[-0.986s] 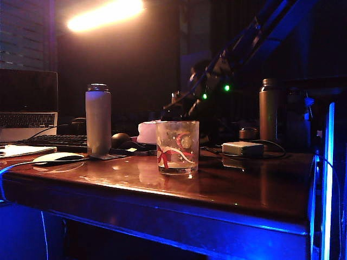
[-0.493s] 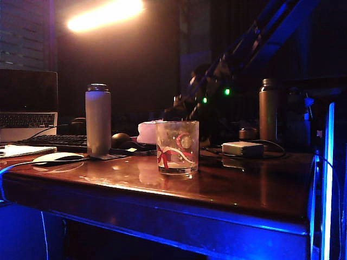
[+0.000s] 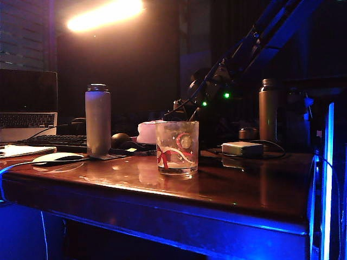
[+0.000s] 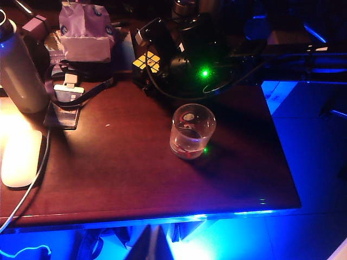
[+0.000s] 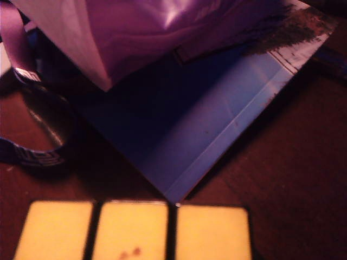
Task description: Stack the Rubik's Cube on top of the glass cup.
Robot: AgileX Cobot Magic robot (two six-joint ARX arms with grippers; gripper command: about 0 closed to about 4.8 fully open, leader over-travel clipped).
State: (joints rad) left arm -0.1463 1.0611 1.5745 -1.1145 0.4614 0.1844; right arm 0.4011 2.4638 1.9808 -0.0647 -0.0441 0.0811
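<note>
A: Rubik's Cube (image 4: 147, 61) sits near the surface's (image 4: 135, 173) far edge, just beside the tissue pack (image 4: 84, 32), under the right claw (image 4: 162, 54).

B: Is that claw grasping it?

A: Cannot tell; its jaws are hidden in the dark.

B: The glass cup (image 3: 177, 147)?

A: Upright mid-surface, closer to the near edge, apart from the cube.

B: And the left claw?

A: Its closed tips show at the bottom edge of the left wrist view.
</note>
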